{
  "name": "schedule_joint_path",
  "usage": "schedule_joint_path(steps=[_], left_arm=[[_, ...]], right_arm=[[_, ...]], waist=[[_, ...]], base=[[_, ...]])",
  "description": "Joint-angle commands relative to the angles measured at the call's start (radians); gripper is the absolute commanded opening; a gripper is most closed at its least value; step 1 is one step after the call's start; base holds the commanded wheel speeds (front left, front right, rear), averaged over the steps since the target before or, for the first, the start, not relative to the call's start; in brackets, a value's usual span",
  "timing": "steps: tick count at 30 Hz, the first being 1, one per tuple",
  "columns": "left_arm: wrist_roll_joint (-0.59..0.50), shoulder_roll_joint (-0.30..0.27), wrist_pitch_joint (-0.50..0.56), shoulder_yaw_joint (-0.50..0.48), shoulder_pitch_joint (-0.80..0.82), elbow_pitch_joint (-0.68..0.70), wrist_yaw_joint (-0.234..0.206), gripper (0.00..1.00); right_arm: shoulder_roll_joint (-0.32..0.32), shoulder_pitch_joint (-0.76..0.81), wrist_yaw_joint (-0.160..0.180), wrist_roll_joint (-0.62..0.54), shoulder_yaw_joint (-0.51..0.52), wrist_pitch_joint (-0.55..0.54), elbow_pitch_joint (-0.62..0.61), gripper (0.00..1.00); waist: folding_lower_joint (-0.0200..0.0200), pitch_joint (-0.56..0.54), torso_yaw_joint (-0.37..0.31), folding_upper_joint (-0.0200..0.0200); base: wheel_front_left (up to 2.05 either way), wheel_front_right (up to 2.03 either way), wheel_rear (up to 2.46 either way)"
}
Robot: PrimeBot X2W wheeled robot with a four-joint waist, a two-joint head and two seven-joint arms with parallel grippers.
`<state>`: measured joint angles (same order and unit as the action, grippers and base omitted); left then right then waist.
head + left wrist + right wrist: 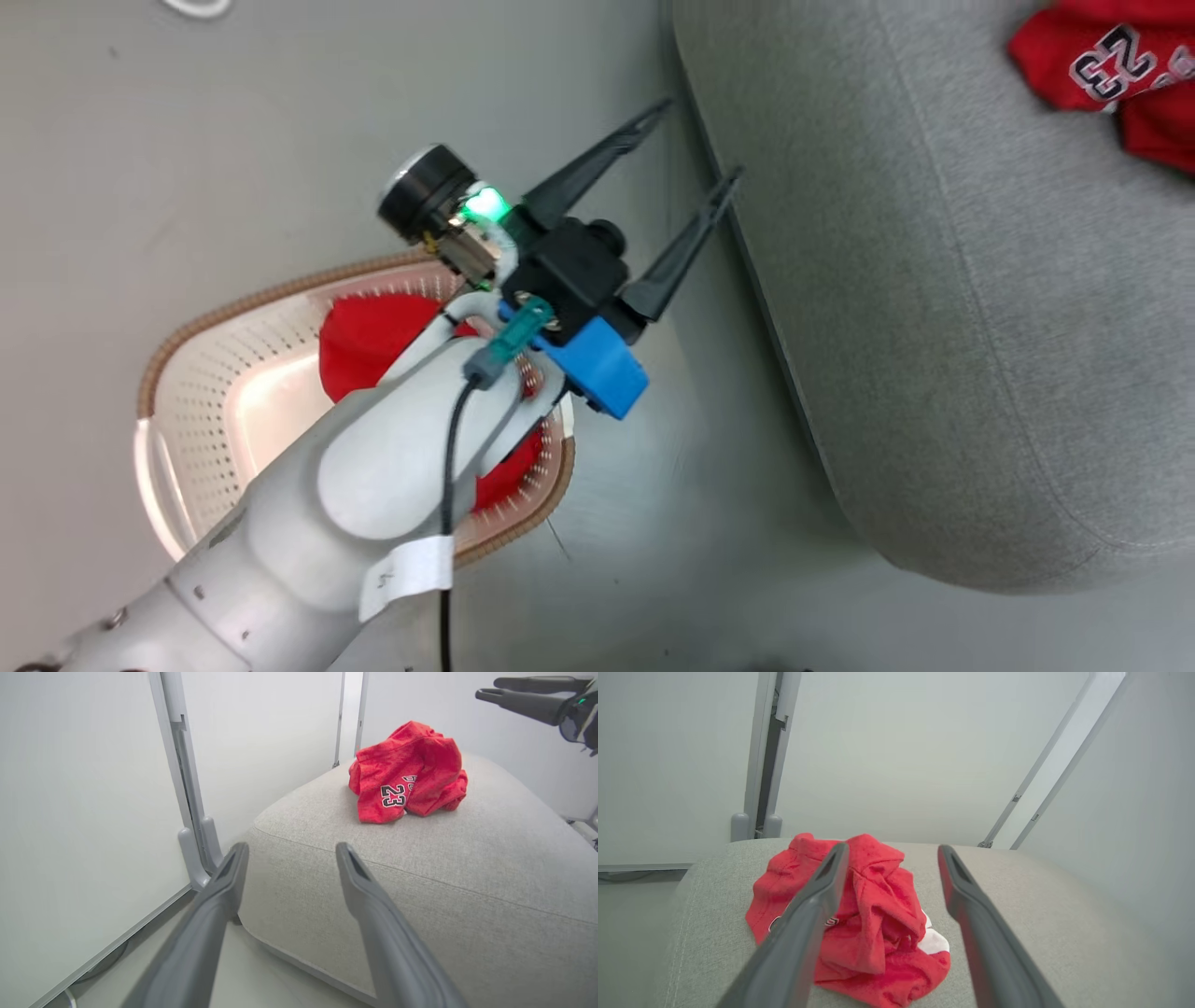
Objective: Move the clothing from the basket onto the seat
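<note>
Looks half done: garment [406, 774] on seat [467, 868], red cloth [373, 336] left in basket [215, 392] beside seat; left claw [702, 138], right claw [893, 849] released, empty.

Red clothing [411, 765] — grey seat [467, 868]

Lighting bright, even and diffuse; shadows faint. Sheen on floor [653, 504] right of basket [196, 392], whose left rim is overexposed. Left pincer [292, 849] blurs close to lens.
</note>
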<state>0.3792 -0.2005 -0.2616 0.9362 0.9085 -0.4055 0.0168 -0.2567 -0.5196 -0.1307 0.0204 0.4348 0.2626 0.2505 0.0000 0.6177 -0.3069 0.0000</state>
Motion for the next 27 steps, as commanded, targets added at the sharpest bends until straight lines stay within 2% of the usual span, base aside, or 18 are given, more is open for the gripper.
schedule_joint_path(steps=[1, 7, 13, 21, 27], left_arm=[[0.001, -0.01, -0.004, -0.023, -0.023, 0.011, -0.008, 1.0], [-0.006, -0.024, -0.005, -0.176, -0.129, 0.066, -0.037, 1.0], [-0.031, -0.018, -0.005, -0.345, -0.245, 0.103, -0.042, 1.0], [-0.084, 0.011, -0.004, -0.544, -0.405, 0.12, -0.022, 1.0], [-0.134, 0.046, -0.004, -0.66, -0.516, 0.133, 0.01, 1.0]], right_arm=[[0.001, 0.02, 0.0, 0.0, -0.015, 0.003, -0.021, 1.0], [0.006, 0.048, 0.0, 0.003, -0.137, 0.003, -0.09, 1.0], [0.024, 0.072, 0.0, 0.007, -0.28, 0.003, -0.119, 1.0], [0.072, 0.12, 0.0, 0.022, -0.413, 0.003, -0.11, 1.0], [0.1, 0.191, 0.0, 0.032, -0.428, 0.003, -0.1, 1.0]], waist=[[0.0, -0.059, 0.014, 0.0], [0.0, -0.16, 0.074, 0.0], [0.0, -0.253, 0.143, 0.0], [0.0, -0.346, 0.219, 0.0], [0.0, -0.413, 0.27, 0.0]], base=[[0.0, 0.0, 0.0], [0.0, 0.0, 0.0], [0.0, 0.0, 0.0], [0.0, 0.0, 0.0], [0.0, 0.0, 0.0]])
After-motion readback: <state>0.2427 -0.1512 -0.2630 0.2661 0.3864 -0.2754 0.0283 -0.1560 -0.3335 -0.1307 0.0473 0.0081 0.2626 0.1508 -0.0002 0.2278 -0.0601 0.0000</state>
